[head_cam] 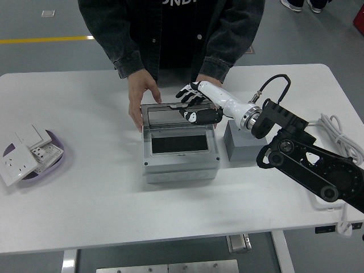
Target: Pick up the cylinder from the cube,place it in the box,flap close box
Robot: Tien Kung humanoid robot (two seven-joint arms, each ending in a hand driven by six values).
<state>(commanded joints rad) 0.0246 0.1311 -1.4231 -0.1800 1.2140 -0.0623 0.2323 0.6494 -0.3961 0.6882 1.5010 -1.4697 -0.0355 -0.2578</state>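
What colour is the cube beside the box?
The cube is grey, seen in the head view, right of the box.

White table (114,205) w/ rounded corners on grey floor (40,23), yellow line (45,40) at left.

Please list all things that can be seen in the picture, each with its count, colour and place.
Table: one, white, fills the view.
Box: one, grey, table centre, its clear lid standing open.
Cube: one, grey, just right of the box, partly hidden by the arm.
Bowl: one, purple, left edge, holding white wall switches.
Power strip: one, white with coiled cable, right edge.
Person's hand: one clearly seen, on the box's far left corner; the other mostly hidden.
Right hand: one, white and black, at the lid's top right, fingers spread.
Left arm: not in view.
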